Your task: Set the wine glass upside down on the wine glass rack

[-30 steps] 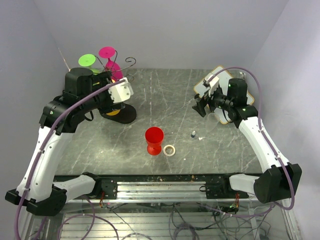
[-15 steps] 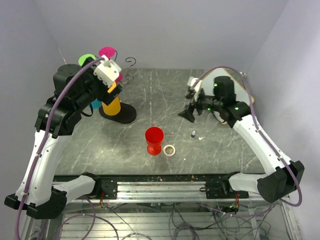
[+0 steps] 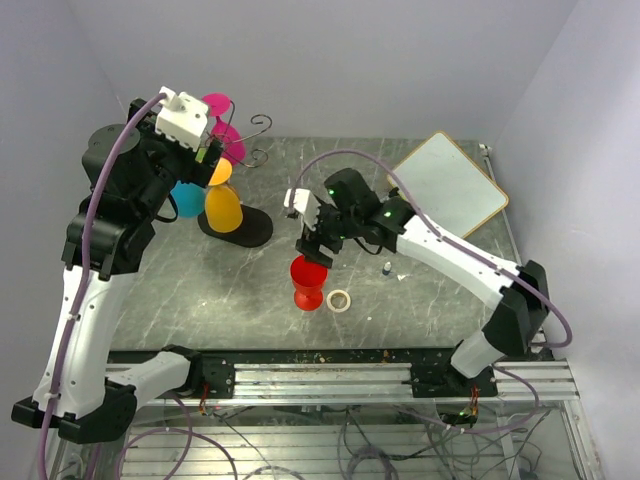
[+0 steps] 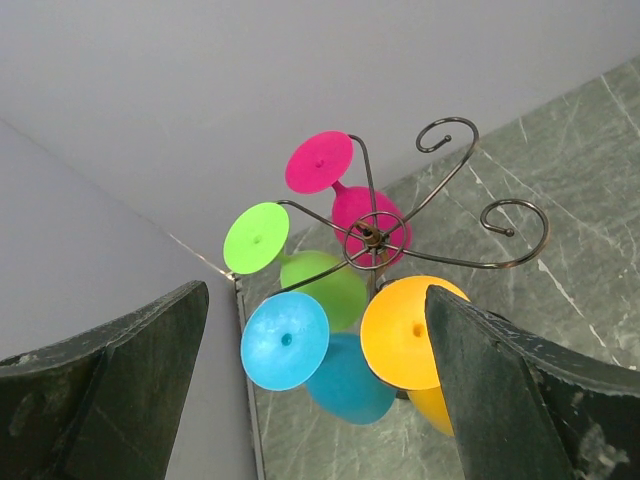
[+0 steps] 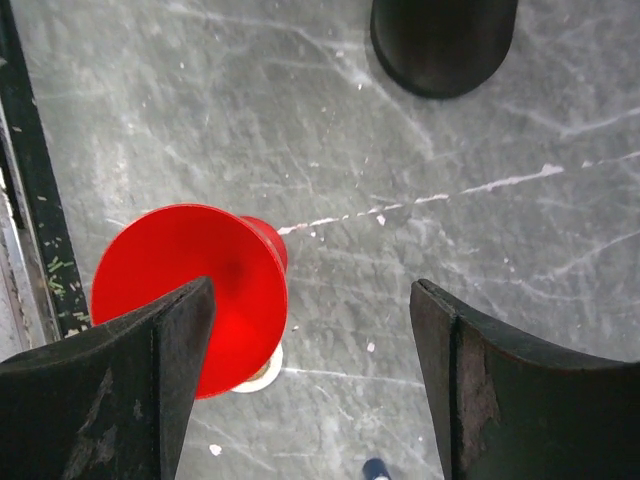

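Standing upright on the table (image 3: pixel 450 290), near the front: red wine glass (image 3: pixel 309 280), tape ring (image 3: pixel 339 300) just beside it | right gripper (image 3: pixel 313 246) hovers over its rim, jaws apart, empty | farther back: wine glass rack (image 3: pixel 258 228) carries four coloured glasses (image 4: pixel 287 340) upside down | left gripper (image 4: pixel 320 400) above the rack, spread wide, holding nothing

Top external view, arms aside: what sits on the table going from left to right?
wine glass rack hung with coloured glasses → red wine glass → small pale ring → small dark object → white board
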`<state>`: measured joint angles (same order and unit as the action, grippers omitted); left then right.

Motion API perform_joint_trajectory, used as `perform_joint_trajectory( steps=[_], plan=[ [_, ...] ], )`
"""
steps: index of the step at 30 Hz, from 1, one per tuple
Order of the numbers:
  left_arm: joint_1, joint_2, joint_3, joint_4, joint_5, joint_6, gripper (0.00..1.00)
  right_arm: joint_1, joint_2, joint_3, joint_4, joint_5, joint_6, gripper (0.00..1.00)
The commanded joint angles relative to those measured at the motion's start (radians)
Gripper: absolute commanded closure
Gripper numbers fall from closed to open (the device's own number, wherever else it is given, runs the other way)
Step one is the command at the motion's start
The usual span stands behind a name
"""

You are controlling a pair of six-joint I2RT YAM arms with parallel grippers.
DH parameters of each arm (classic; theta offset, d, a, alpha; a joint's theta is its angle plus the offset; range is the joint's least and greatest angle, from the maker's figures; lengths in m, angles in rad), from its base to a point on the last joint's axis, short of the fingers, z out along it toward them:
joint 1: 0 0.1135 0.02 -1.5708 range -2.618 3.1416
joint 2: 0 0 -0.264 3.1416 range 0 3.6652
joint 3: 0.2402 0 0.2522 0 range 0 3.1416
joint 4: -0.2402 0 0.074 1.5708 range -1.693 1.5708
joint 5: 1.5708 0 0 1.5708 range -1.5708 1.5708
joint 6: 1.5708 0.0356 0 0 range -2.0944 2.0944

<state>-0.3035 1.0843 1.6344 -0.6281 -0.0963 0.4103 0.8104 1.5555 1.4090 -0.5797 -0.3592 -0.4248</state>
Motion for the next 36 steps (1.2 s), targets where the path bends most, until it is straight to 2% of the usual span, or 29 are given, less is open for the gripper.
perform_joint_trajectory(
  steps=[1,6,18,21,26,31,36],
  plan=[
    [0.008,-0.021,0.0,0.047,-0.03,-0.004,0.0,0.039,0.053,0.057,-0.092,0.128,0.016,0.23],
    [0.008,-0.02,0.007,0.039,-0.032,0.002,0.0,0.049,0.08,0.062,-0.113,0.187,0.024,0.27],
    [0.007,-0.009,0.008,0.043,-0.046,0.008,0.0,0.049,0.13,0.083,-0.169,0.129,0.048,0.6],
    [0.007,-0.011,-0.001,0.047,-0.052,0.012,0.0,0.049,0.134,0.091,-0.173,0.119,0.055,0.72],
    [0.008,-0.012,-0.013,0.057,-0.064,0.012,0.0,0.039,0.127,0.14,-0.172,0.108,0.056,1.0],
    [0.009,-0.008,-0.029,0.077,-0.087,-0.002,0.0,-0.04,0.073,0.204,-0.117,0.049,0.064,1.0],
    [0.012,-0.008,-0.026,0.08,-0.007,-0.063,0.0,-0.237,-0.021,0.255,-0.012,-0.112,0.128,1.0]
  ],
)
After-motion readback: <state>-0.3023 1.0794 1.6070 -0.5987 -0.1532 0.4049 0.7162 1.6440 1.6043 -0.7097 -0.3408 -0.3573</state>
